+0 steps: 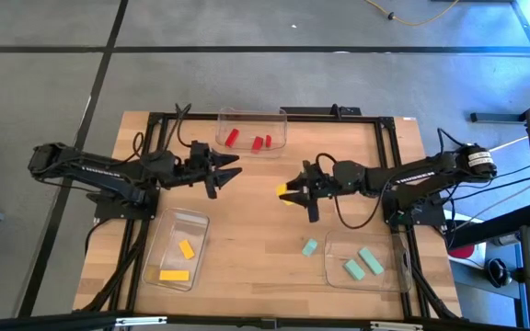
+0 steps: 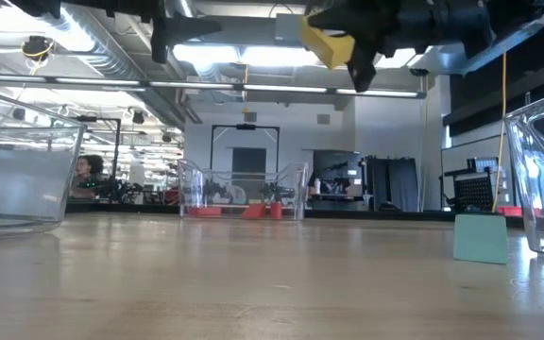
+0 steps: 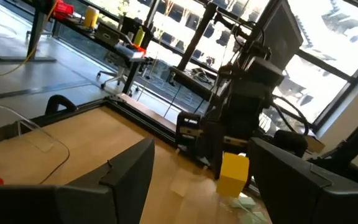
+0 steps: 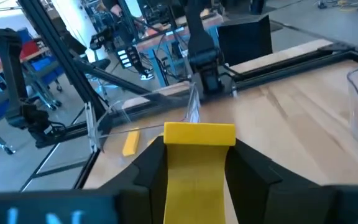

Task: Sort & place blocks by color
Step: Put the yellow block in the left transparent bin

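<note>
My right gripper [image 1: 294, 191] is over the middle of the table, shut on a yellow block [image 4: 197, 155]. That block also shows high above the table in the low view [image 2: 329, 44]. My left gripper [image 1: 230, 171] hovers open left of centre, facing the right gripper, and touches nothing. Three red blocks [image 1: 258, 142] lie in the far clear tray [image 1: 251, 115]. Two yellow blocks [image 1: 185, 248] lie in the near-left tray [image 1: 175, 218]. Two teal blocks [image 1: 363, 263] lie in the near-right tray [image 1: 339, 278]. One teal block [image 1: 310, 246] rests flat on the table, also seen in the low view [image 2: 481, 236]. My right gripper pinches the yellow block between its two fingers [image 4: 151, 165], which sit on the block's two long side faces. The fingers come in about level, pointing toward the table's left. The block's free end [image 4: 199, 134] sticks out past the fingertips. It is lifted well clear of the table.
A black frame [image 1: 247, 114] runs around the wooden table top. The three clear trays sit at the far middle, near left and near right. Bare wood shows in the centre between the arms and along the near middle edge. A person sits far off in the room [image 2: 85, 170].
</note>
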You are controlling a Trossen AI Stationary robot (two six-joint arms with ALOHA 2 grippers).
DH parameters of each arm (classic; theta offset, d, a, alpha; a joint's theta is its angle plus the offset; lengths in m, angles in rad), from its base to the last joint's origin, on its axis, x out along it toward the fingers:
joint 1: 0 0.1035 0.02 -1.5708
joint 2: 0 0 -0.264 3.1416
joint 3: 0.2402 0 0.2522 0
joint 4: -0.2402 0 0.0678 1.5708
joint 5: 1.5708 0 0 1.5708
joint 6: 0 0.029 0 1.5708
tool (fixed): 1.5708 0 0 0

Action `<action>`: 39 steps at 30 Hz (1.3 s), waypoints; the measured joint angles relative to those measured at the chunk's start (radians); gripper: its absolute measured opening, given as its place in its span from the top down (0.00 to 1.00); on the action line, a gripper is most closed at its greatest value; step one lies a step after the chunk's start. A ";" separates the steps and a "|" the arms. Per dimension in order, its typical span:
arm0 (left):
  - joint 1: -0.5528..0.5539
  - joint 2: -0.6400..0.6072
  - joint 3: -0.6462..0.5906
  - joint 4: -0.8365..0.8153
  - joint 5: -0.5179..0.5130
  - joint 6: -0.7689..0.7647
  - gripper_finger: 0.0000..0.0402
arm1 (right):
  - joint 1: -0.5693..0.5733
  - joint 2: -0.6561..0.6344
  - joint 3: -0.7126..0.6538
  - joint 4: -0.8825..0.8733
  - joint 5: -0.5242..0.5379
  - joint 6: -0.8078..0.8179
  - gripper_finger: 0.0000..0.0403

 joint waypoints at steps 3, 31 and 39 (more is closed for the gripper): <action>0.000 0.010 0.000 -0.003 0.004 0.004 0.37 | 0.000 0.009 0.014 0.013 0.001 -0.005 0.69; 0.000 0.004 -0.001 0.287 0.045 0.000 0.37 | 0.092 0.752 0.721 -0.044 -0.062 -0.027 0.69; 0.000 -0.017 -0.001 0.432 0.045 -0.120 0.37 | 0.090 1.007 1.076 -0.031 -0.129 -0.023 0.69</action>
